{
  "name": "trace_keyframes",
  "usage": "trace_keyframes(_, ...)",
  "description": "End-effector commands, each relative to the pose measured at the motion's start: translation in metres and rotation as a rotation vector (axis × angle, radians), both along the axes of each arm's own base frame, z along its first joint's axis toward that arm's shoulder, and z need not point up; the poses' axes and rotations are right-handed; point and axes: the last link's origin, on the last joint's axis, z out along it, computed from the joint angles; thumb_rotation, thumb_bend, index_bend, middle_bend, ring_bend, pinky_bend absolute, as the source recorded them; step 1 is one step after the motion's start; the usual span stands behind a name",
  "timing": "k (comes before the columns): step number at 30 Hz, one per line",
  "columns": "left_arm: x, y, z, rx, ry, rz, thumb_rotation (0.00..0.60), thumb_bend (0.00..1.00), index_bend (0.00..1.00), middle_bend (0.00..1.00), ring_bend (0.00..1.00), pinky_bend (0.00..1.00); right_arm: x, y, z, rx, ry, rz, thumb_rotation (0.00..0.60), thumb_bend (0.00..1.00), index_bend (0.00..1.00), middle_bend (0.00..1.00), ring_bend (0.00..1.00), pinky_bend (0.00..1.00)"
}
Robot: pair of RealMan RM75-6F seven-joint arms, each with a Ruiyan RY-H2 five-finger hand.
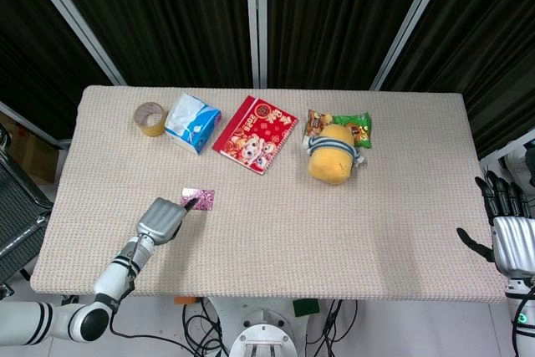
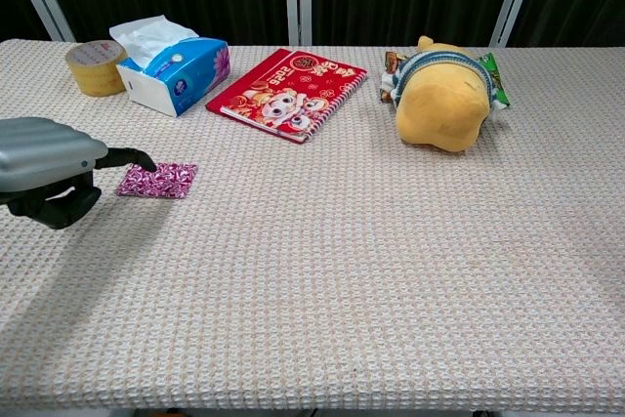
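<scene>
flat, small pink-patterned square packet [image 2: 157, 181] — left hand [image 2: 49, 165] fingertip touching its edge.

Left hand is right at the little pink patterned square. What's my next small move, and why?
Probably ease the left hand slightly forward and down, so more than one fingertip bears on the pink square. In the chest view only one extended finger reaches its near edge; the square lies flat on the table mat, ungripped. The right hand is open beside the right table edge.

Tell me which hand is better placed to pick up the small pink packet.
Left. The left hand already has a fingertip at the pink packet; the right hand hangs off the table's right edge.
</scene>
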Motion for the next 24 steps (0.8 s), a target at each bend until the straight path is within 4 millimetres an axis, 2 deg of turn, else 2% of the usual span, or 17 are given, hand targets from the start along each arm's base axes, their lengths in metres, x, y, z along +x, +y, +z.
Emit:
trace_keyframes(1, 0.0, 0.0, -0.001, -0.003, 0.0, -0.001, 0.6, 0.69, 0.11, 0.87, 0.82, 0.75, -0.002, 0.001, -0.001, 0.001, 0.002, -0.005, 0.6, 0.46, 0.0, 0.0, 0.0, 0.0)
trace_keyframes(8, -0.001, 0.005, -0.005, 0.0, -0.023, 0.021, 0.6, 0.68, 0.11, 0.87, 0.82, 0.75, -0.007, 0.001, -0.005, 0.01, 0.004, -0.028, 0.6, 0.46, 0.0, 0.0, 0.0, 0.0)
trace_keyframes(16, 0.003, 0.019, -0.009, 0.0, -0.019, 0.029, 0.6, 0.68, 0.11, 0.87, 0.83, 0.76, -0.003, -0.002, -0.007, 0.006, 0.006, -0.019, 0.6, 0.46, 0.0, 0.0, 0.0, 0.0)
trace_keyframes(24, -0.005, 0.022, -0.021, -0.041, 0.023, 0.085, 0.6, 0.68, 0.11, 0.87, 0.83, 0.76, -0.002, 0.0, -0.003, -0.01, 0.008, -0.026, 0.6, 0.47, 0.0, 0.0, 0.0, 0.0)
